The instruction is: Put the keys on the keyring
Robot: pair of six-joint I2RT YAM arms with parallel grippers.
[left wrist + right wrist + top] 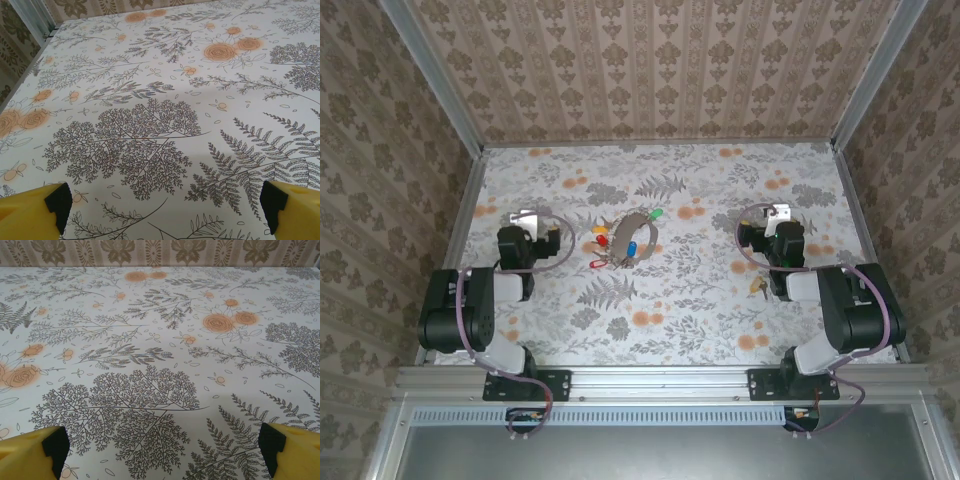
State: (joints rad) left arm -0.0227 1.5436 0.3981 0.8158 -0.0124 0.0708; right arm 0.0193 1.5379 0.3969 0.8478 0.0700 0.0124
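Keyring lay mid-table, most keys clustered on and just beside it: green at far end, yellow, red, orange on left, blue at near edge. Could not tell whether any threaded; likely most work left. Left gripper well left of keyring, right gripper well right; both spread wide, empty

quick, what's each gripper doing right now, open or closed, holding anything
left gripper: open, holding nothing
right gripper: open, holding nothing
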